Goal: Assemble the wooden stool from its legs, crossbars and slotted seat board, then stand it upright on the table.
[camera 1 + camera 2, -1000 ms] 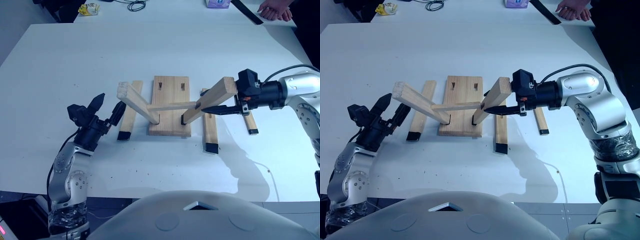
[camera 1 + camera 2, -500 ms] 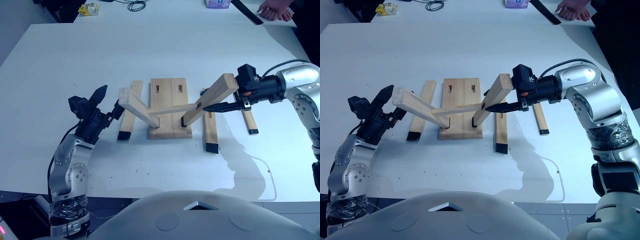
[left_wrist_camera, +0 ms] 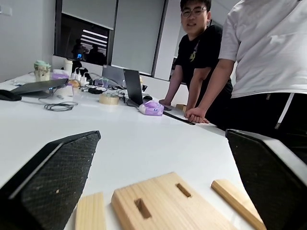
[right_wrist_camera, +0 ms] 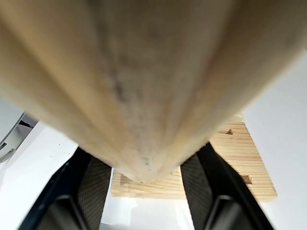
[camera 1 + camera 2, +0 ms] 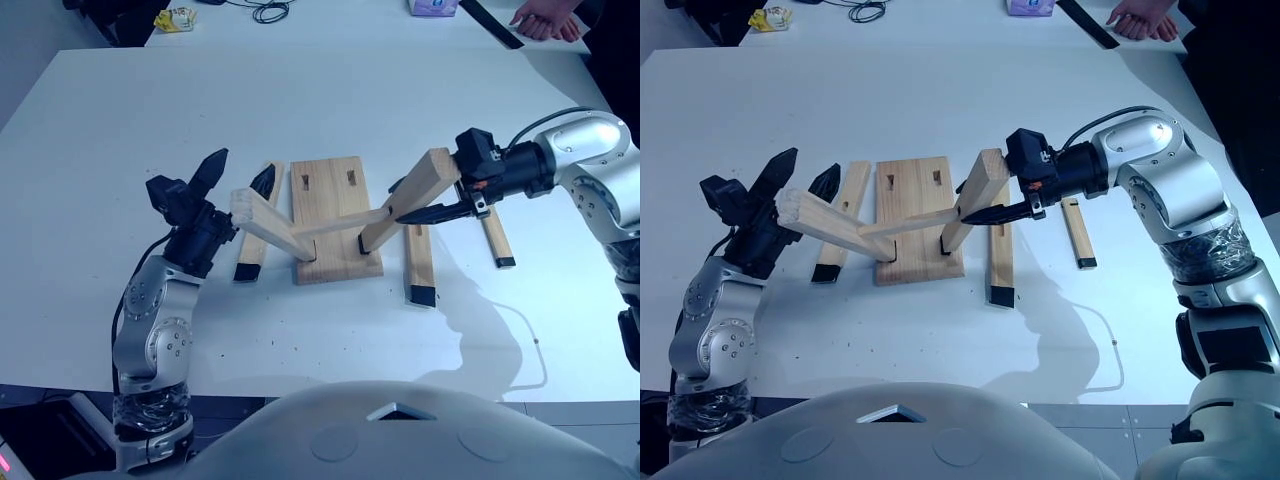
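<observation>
1. Since a second ago, the black two-fingered left gripper (image 5: 240, 170) has risen a little and shifted slightly beside the raised end of the left leg. The joined frame has swung slightly toward the robot's left.
2. Left gripper: its jaws stand wide apart, with nothing between them, beside the top of the pale, square-section wooden left leg (image 5: 272, 225). Whether they touch it cannot be told.
3. Just beside it, a spare flat wooden leg with a black tip (image 5: 252, 250) lies on the table, partly behind the raised leg.
4. Centre: the flat, pale slotted seat board (image 5: 328, 195) lies on the table. Both raised legs lean outward, their feet resting on its near half, and a thin wooden crossbar (image 5: 340, 220) joins them.
5. Right: the black right gripper (image 5: 408, 212) has its jaws clamped on the pale wooden right leg (image 5: 432, 172), holding it tilted.
6. Farther right, another black-tipped leg (image 5: 420, 265) and a thin loose crossbar (image 5: 497, 240) lie flat.
7. Step in hand, as a judgement: seating the first pair of legs on the board, so the task is at an early stage.
8. Next move probably calls for the left jaws to close on the left leg, then for both arms to steady the frame together.
</observation>
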Controlling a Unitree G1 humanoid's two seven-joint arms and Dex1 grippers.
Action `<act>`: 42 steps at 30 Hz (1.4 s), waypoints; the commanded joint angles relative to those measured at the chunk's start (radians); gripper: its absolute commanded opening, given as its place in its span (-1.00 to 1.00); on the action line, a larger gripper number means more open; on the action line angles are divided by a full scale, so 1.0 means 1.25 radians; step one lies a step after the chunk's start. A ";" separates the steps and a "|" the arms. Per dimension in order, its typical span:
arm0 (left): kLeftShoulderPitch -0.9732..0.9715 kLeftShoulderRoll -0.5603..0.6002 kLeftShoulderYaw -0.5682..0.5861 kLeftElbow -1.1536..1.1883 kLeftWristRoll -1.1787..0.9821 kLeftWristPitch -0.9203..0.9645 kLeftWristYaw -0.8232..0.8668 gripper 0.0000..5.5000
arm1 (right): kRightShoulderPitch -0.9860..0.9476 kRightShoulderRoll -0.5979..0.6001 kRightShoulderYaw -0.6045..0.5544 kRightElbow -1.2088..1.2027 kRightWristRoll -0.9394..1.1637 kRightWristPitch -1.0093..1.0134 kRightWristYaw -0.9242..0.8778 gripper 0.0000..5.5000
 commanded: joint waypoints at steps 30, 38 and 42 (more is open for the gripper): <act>-0.081 -0.162 -0.163 0.002 0.103 -0.079 0.104 0.76 | 0.020 0.052 0.267 0.001 -0.259 0.102 -0.101 -0.27; -0.078 -0.136 0.010 0.019 0.121 -0.090 0.242 0.76 | 0.117 -0.011 0.181 -0.090 -0.163 0.214 -0.226 -0.27; -0.076 -0.114 0.076 -0.011 0.117 -0.067 0.303 0.76 | 0.174 -0.063 0.131 -0.163 -0.111 0.282 -0.289 -0.27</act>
